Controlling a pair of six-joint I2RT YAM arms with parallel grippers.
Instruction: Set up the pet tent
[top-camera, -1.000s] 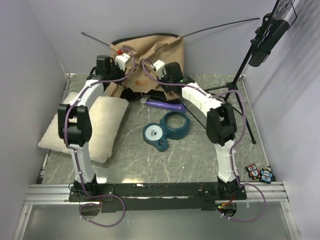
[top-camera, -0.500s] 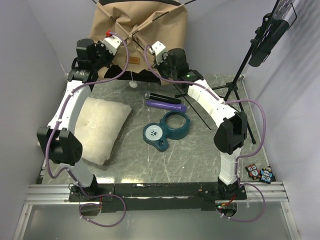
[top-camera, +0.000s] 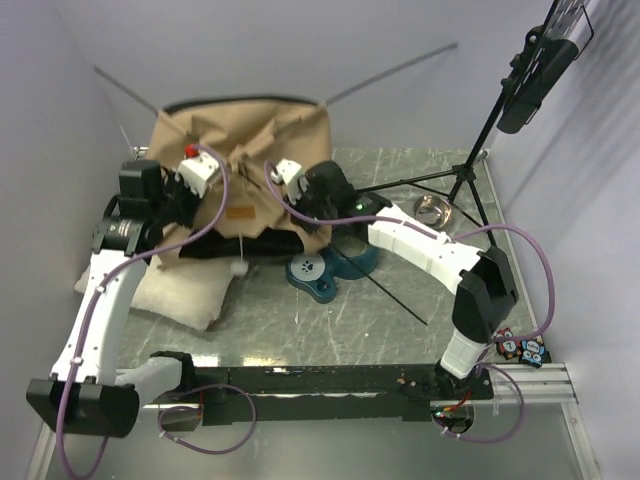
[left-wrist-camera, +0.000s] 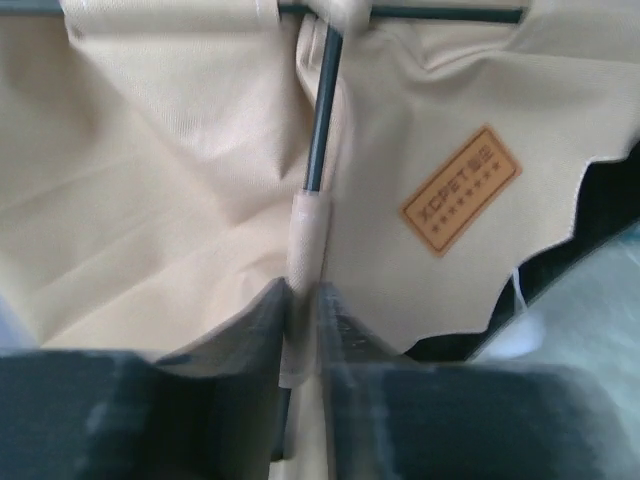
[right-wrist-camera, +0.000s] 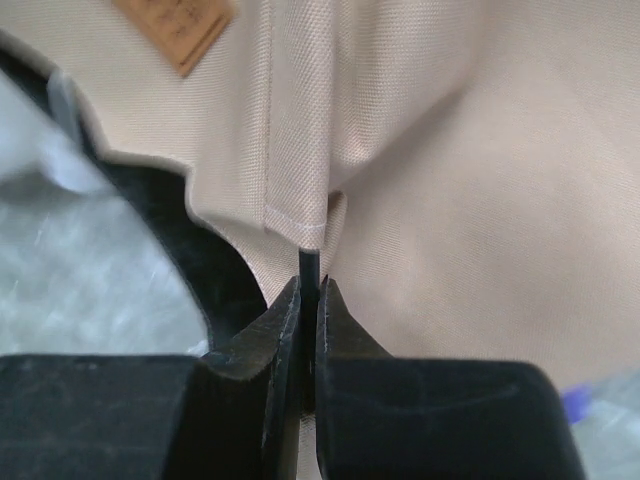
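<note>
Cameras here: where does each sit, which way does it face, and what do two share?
Top external: above and behind the bases, looking down at the table; both arms show.
Left wrist: on the left arm, facing the pet tent; left gripper pinches its pole sleeve.
Right wrist: on the right arm, facing the tent; right gripper pinches a pole.
Both wrists see the brown label.

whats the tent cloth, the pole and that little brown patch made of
The tent cloth looks like matte tan woven fabric, canvas or polyester: fine weave, soft creases. The pole is a thin, smooth, dark rod, fibreglass or metal, I cannot tell which. The patch looks like brown faux leather, flat with printed letters and a dark edge line.
</note>
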